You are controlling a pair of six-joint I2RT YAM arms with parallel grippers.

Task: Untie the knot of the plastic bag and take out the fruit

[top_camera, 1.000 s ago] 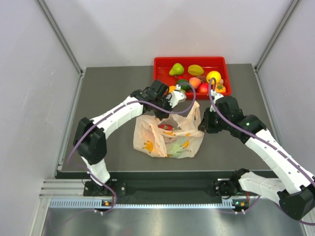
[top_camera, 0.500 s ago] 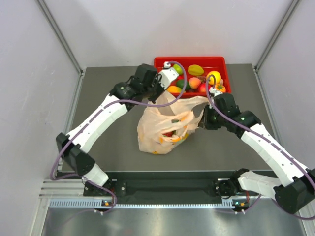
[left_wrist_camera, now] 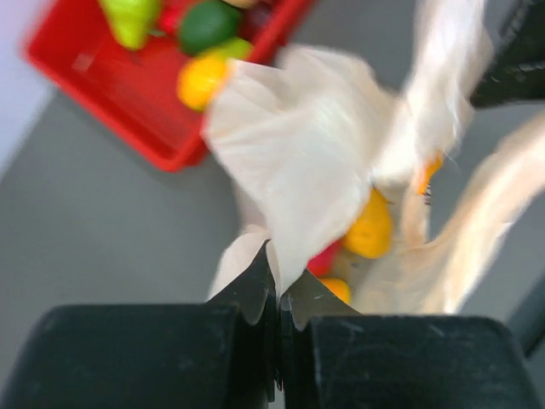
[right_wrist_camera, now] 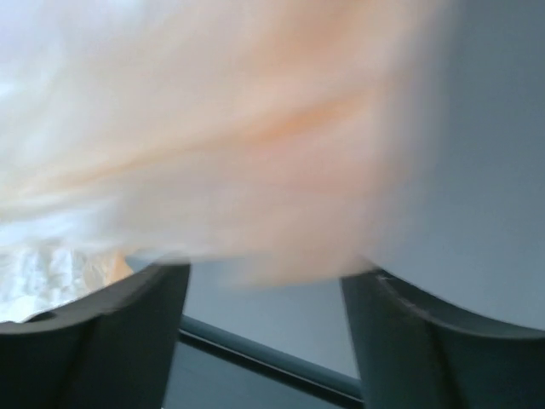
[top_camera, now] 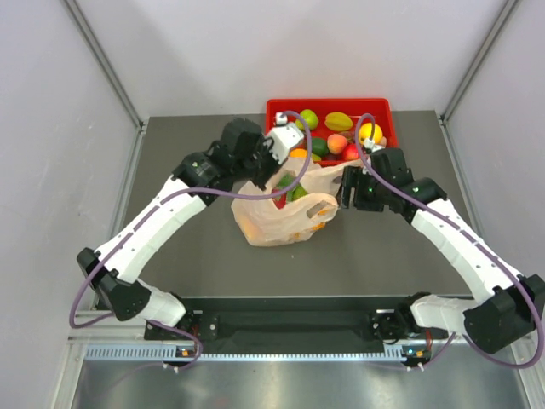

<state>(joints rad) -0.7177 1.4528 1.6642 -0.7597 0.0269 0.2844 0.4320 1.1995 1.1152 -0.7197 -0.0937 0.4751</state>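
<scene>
Pinching the limp, slippery, thin peach plastic bag point(top_camera: 271, 225) on the grey worktop point(top_camera: 362, 251), your left claw point(left_wrist_camera: 278, 285) is clenched on its film, your right claw point(right_wrist_camera: 264, 278) released; grip bunched handle plastic.

We see the plastic bag point(top_camera: 285, 220), thin, pale peach and crinkled, slumped in a heap with its mouth gaping upward. One flap of its rim is stretched up and away to the left gripper point(left_wrist_camera: 277, 294), whose jaws are pressed flat on the film. Inside lies the fruit point(top_camera: 280, 202): glossy red and green pieces from above, yellow and orange ones in the left wrist view.
</scene>
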